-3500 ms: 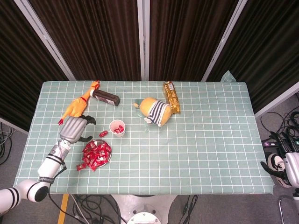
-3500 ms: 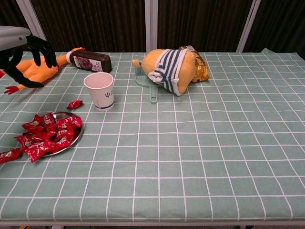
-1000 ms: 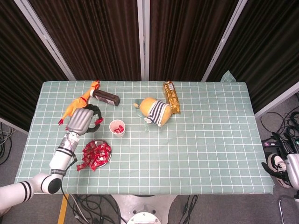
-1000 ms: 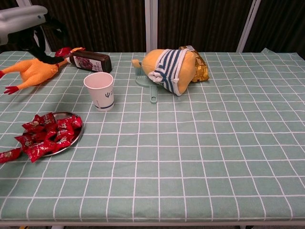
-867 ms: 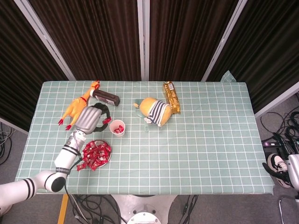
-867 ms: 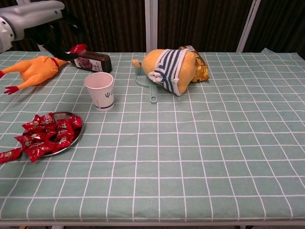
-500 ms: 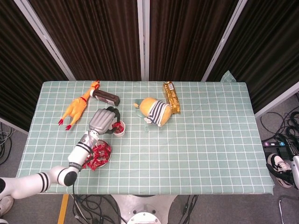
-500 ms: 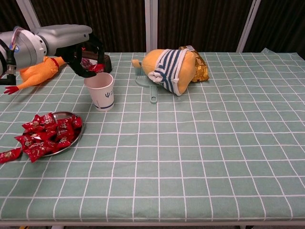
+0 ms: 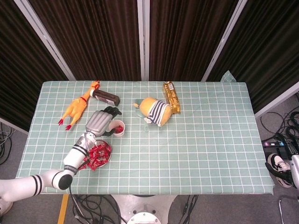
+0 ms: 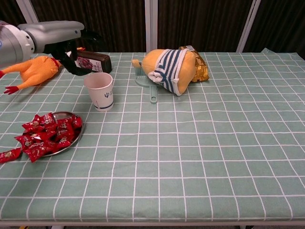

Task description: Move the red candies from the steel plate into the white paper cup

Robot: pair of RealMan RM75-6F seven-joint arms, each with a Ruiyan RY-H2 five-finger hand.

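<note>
Task is partly done. The cup (image 9: pixel 117 128) holds at least a couple of red candies, visible from the head view; the exact number inside cannot be told. The bulk remains: a heap of candies (image 10: pixel 47 135) on the plate (image 10: pixel 77 136), too overlapped for an exact count, roughly a dozen or more, with one stray candy (image 10: pixel 9 155) lying on the surface (image 10: pixel 200 157) just off the plate's left edge.

The left hand (image 10: pixel 76 55) hovers above and just behind the cup's rim, fingers curled loosely apart; no candy shows between them, so it appears empty. The right hand is at the right edge of the head view.

Judgement: most of the transfer is left, and the stray will need separate retrieval.

Count: one cup, one plate, one rubber chicken (image 9: pixel 77 106), one dark bottle (image 9: pixel 105 97), one plush toy (image 10: pixel 167 69), one gold packet (image 9: pixel 171 97), one pale green utensil (image 10: pixel 145 81).
</note>
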